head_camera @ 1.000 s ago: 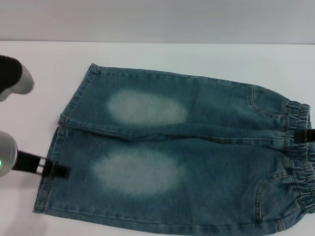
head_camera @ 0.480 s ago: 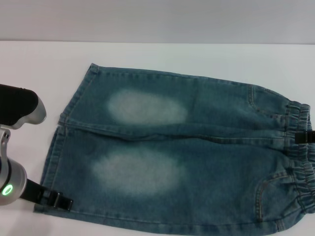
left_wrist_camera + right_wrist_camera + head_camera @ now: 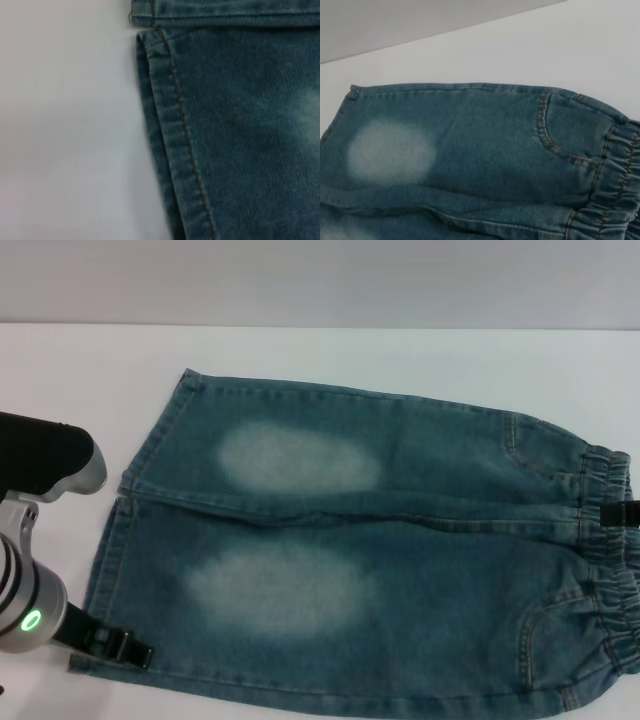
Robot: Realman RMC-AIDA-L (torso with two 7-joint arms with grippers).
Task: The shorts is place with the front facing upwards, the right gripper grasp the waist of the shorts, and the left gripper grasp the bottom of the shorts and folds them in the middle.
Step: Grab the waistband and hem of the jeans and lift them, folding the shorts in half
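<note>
The shorts (image 3: pixel 400 540) lie flat, front up, on the white table (image 3: pixel 400 350). The gathered waist (image 3: pixel 610 580) is at the right and the leg hems of the bottom (image 3: pixel 105 560) are at the left. My left gripper (image 3: pixel 120 646), on its silver arm with a green light, sits at the near corner of the near leg's hem. My right gripper (image 3: pixel 624 514) shows only as a slim black bar over the middle of the waist at the right edge. The left wrist view shows the stitched hem (image 3: pixel 170 140) and the slit between the legs. The right wrist view shows the waist (image 3: pixel 615 170) and a pocket (image 3: pixel 555 135).
The table's far edge (image 3: pixel 320 326) runs behind the shorts against a grey wall. Bare white tabletop lies to the left of the hems and beyond the far leg. The shorts' near edge runs close to the bottom of the head view.
My left gripper has moved along the hem from the near leg's middle toward me, to its near corner. The arm has come further into view. The shorts and right gripper have not moved.
</note>
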